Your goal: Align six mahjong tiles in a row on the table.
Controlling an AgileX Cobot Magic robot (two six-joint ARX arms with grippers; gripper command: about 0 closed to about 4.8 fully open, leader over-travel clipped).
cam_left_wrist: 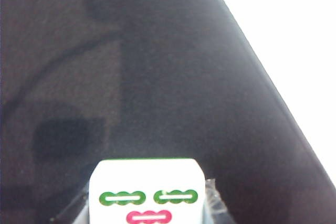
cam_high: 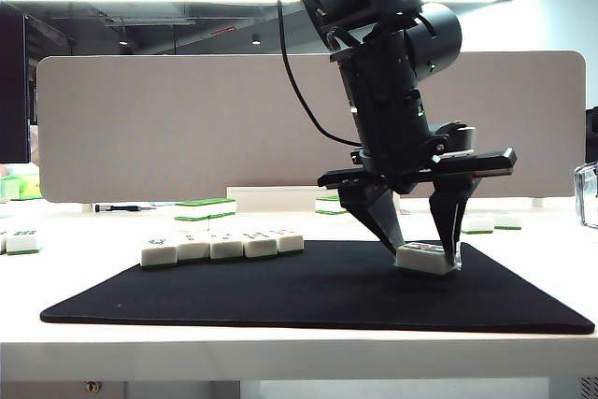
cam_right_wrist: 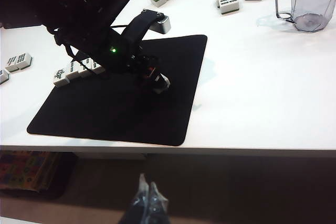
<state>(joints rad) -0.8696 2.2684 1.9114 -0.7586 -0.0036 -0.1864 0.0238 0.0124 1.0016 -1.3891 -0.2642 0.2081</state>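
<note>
A white mahjong tile with green and red bar marks lies on the black mat towards its right side. My left gripper points down over it, one finger pressed against each side, shut on it. In the left wrist view the tile fills the gap between the fingers. A row of several white tiles stands at the mat's far left edge. My right gripper is shut and empty, held back beyond the table's front edge.
Stacked green-backed tiles stand behind the row, before the grey partition. Loose tiles lie at the far left and far right. A clear plastic jug stands at the right.
</note>
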